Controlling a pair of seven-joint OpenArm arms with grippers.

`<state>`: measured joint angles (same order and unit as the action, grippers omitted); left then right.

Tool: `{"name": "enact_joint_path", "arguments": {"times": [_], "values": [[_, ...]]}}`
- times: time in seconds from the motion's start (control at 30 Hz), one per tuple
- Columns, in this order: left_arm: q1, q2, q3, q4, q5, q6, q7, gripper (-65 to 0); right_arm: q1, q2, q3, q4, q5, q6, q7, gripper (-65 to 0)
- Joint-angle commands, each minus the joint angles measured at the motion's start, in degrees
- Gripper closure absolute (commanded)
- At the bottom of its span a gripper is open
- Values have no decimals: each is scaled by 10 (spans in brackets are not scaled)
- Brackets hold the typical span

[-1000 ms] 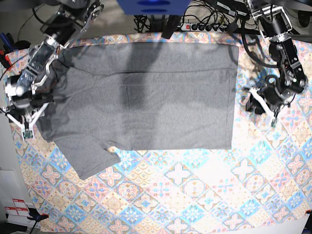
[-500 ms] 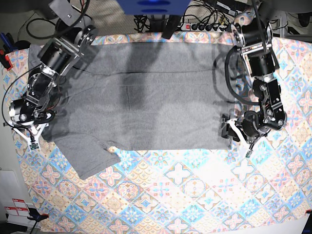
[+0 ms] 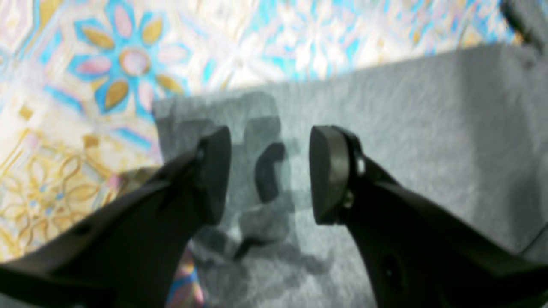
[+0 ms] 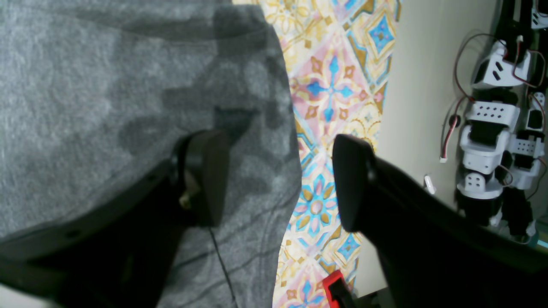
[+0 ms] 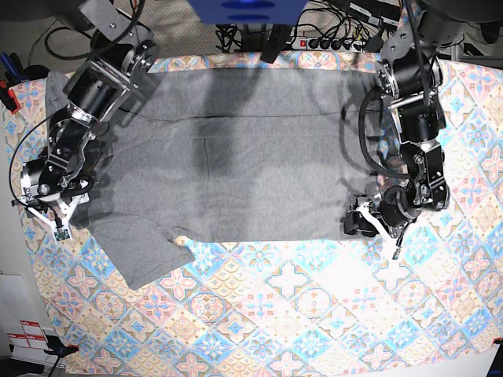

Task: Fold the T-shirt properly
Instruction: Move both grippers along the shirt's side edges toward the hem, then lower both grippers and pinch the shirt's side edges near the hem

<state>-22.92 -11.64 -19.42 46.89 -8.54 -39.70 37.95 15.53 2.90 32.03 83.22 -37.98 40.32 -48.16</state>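
1. Left claw (image 3: 267, 171) is sitting at centre frame in the left wrist view, jaws parted with a clear gap, nothing between them. Under it: the T-shirt (image 3: 385, 141) hem corner, corner edge at left of centre, tablecloth (image 3: 85, 85) beyond and to the left.
2. Right claw (image 4: 278, 184) is hanging at centre of the right wrist view, jaws standing wide, holding nothing. It's straddling the shirt's edge: left pad over grey fabric, right pad over tablecloth.
3. Base view: the T-shirt (image 5: 236, 149) is lying flat across the upper half of the table, long axis running left-right, sleeve sticking out at lower left, hem at right.
4. Left claw (image 5: 363, 222) is working the lower right hem corner; right claw (image 5: 53, 212) is at the far left edge, just above that sleeve.
5. Key relation: each arm has fabric directly beneath it, at opposite ends of the long axis. My read: both are lining up to pinch the near edge and fold it upward in frame.
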Motion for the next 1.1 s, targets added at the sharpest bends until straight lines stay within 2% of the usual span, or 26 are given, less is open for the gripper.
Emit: {"name": "enact_joint_path", "arguments": {"times": [0.0,0.13,0.27,0.37,0.47,0.6,0.8,1.0,1.07], "values": [[-18,-15,-1,4,-11,-3,-22,-296,13,8,-1,6,0,-3,7,-378],[-24,-21,-2,-19,-14,1,-37,-296,13,8,-1,1,0,-3,7,-378],[-21,-31,-28,-20,-17,51,-38,-296,13,8,-1,-3,0,-3,7,-378],[-20,-32,-62,-22,-10,54,-43,-296,13,8,-1,-3,0,-3,7,-378],[-14,-33,-74,-38,-6,54,-88,-296,13,8,-1,-3,0,-3,7,-378],[-44,-33,-64,-141,37,55,-127,-297,12,8,-1,-2,0,-3,7,-378],[-105,-35,-64,-323,74,55,-222,-301,11,8,-1,-1,0,-3,7,-378],[-117,-41,-63,-334,77,49,-200,-296,12,8,-1,-2,3,-3,10,-378],[-117,-41,-62,-333,80,48,-191,-295,25,8,-1,-4,3,-3,40,-378]]}}
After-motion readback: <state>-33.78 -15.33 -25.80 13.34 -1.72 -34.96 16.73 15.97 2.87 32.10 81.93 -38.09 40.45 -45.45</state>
